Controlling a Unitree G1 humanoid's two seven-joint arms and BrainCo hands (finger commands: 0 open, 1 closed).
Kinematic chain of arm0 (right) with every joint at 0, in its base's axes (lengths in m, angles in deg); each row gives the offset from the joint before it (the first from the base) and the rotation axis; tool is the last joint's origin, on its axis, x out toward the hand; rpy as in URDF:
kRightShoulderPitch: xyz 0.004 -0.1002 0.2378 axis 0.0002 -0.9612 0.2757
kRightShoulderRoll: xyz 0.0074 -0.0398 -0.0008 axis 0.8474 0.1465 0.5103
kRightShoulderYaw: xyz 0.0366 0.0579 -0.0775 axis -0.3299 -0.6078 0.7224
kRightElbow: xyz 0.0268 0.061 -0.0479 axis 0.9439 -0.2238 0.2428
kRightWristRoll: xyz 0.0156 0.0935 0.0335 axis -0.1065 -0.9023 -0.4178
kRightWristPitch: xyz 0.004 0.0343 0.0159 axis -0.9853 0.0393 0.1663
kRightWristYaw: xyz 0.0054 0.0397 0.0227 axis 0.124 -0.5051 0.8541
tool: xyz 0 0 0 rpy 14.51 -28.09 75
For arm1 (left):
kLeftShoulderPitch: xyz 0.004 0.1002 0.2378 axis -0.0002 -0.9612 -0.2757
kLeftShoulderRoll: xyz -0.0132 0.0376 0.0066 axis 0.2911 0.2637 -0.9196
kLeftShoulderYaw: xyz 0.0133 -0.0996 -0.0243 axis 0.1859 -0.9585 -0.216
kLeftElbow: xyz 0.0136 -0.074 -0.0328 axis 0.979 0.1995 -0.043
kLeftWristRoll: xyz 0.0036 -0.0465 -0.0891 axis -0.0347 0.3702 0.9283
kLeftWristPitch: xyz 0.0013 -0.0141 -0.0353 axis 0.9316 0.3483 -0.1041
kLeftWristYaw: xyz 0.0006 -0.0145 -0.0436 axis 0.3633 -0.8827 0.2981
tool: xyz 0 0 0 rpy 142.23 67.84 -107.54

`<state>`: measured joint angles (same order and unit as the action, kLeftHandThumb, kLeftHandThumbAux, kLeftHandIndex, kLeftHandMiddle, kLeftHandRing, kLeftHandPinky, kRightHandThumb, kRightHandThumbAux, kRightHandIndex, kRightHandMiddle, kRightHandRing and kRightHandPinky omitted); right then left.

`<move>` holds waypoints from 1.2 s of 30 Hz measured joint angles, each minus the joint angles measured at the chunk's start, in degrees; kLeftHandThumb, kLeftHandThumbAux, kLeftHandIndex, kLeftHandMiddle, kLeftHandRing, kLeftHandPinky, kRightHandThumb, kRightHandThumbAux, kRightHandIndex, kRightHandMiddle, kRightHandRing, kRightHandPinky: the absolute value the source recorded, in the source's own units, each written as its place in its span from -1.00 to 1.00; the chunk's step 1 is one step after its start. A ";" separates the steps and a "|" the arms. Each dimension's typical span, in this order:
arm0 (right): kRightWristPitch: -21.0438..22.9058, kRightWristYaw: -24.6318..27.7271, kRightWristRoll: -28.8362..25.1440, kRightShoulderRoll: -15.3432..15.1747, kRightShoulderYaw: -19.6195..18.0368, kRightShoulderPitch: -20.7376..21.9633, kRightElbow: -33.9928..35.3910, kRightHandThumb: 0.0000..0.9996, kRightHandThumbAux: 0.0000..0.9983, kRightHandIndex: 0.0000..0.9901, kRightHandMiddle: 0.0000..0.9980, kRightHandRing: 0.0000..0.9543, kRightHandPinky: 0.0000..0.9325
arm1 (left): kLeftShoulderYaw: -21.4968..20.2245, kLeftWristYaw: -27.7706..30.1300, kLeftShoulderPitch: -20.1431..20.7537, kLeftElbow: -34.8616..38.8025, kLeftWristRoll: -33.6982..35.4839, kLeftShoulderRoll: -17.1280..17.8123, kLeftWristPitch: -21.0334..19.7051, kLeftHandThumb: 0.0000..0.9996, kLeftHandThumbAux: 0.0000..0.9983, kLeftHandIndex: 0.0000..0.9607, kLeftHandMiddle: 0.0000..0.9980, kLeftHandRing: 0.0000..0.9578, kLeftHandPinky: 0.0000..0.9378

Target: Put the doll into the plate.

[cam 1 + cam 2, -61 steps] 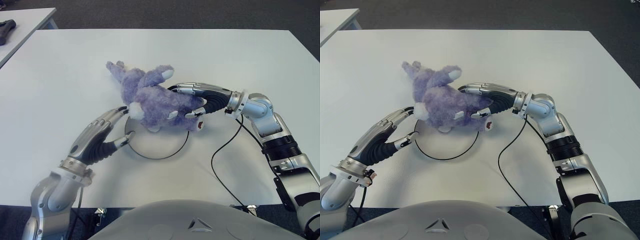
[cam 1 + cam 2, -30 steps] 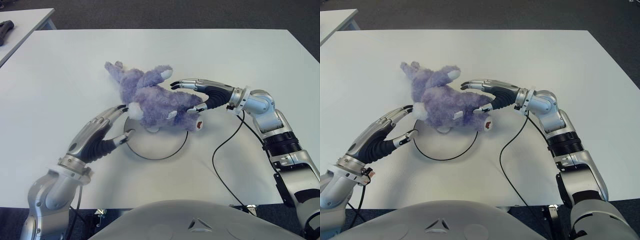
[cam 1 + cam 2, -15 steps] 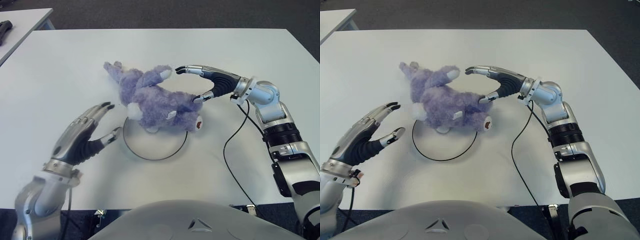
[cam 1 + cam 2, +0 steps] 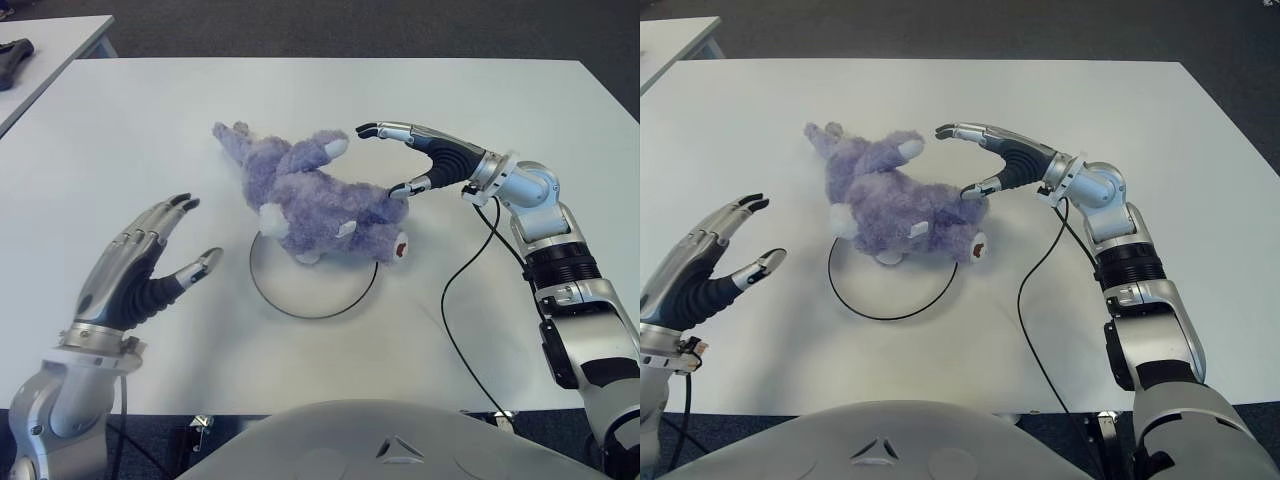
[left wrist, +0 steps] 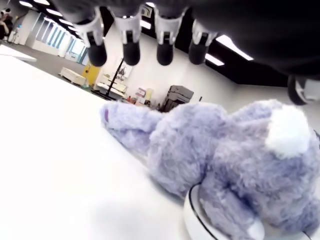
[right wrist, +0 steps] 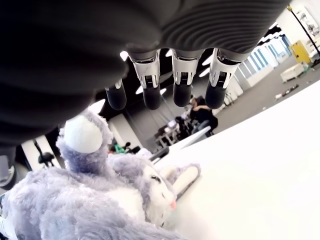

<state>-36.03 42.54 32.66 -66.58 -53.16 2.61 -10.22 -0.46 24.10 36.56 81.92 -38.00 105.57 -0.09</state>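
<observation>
1. Left eye view: no brand, label or writing can be read on anything here.
2. The doll (image 4: 315, 205) is a fluffy purple plush animal with white paw tips and a small dark red patch at its near right end.
3. It lies on its side on the white desk (image 4: 480, 90), its lower part over the far rim of the plate (image 4: 312, 290), a white disc with a thin dark edge; its long ears reach out past the plate onto the desk.
4. The right hand (image 4: 405, 155) arches over the doll's right end, fingers spread and released, thumb tip just beside the fur.
5. The left hand (image 4: 140, 270) shows well left of the plate, fingers spread, holding nothing.
6. A black cable (image 4: 455, 300) runs across the desk near the right arm.
</observation>
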 measured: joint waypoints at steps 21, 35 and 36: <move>-1.98 -3.23 -4.09 6.35 -2.31 2.29 -9.57 -1.00 -0.16 -1.00 -0.92 -0.97 -1.00 | 5.68 -14.82 18.43 -22.22 -1.96 -3.40 6.06 -0.69 -0.44 -1.00 -1.00 -1.00 -1.00; 3.49 -6.63 -9.00 16.98 -6.21 2.49 -20.54 -1.00 0.02 -1.00 -0.99 -1.00 -1.00 | 7.96 -16.01 30.46 -40.62 16.09 -5.22 15.94 -0.94 -0.03 -1.00 -1.00 -1.00 -1.00; 3.75 -6.84 -9.22 17.92 -6.39 2.49 -20.97 -1.00 0.02 -1.00 -0.99 -1.00 -1.00 | 7.97 -16.01 31.64 -41.99 16.88 -5.16 16.38 -0.96 -0.03 -1.00 -1.00 -1.00 -1.00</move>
<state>-32.28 35.70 23.43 -48.66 -59.55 5.10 -31.19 7.51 8.09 68.20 39.93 -21.12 100.41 16.29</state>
